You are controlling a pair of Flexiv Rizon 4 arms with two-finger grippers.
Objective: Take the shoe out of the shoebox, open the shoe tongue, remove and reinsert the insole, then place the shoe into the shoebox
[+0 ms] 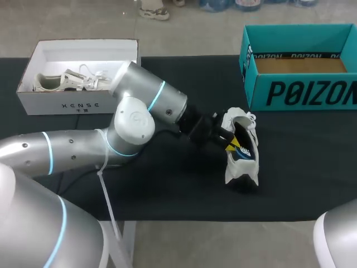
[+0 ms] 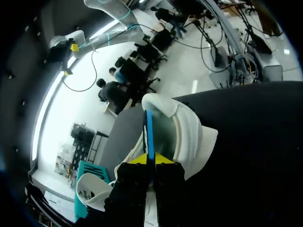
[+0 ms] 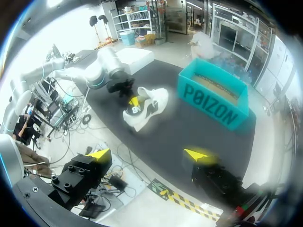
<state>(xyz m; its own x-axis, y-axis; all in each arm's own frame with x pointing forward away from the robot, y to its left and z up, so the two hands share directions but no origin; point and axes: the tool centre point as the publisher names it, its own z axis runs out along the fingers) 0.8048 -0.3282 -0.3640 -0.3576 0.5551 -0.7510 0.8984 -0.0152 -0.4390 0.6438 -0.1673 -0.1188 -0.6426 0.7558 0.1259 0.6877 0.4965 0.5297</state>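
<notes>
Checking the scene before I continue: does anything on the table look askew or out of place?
The shoe stands upright on the table, outside the teal shoebox. Its blue insole sticks out edge-on, pinched by the left gripper. Nothing looks spilled or damaged.

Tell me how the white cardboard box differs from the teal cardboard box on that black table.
The white cardboard box sits at the table's far left and holds a pale shoe with laces; the teal cardboard box sits at the far right and shows only its bare brown floor. The white one looks lower-walled, the teal one deeper. Both stand open-topped on the black table.
</notes>
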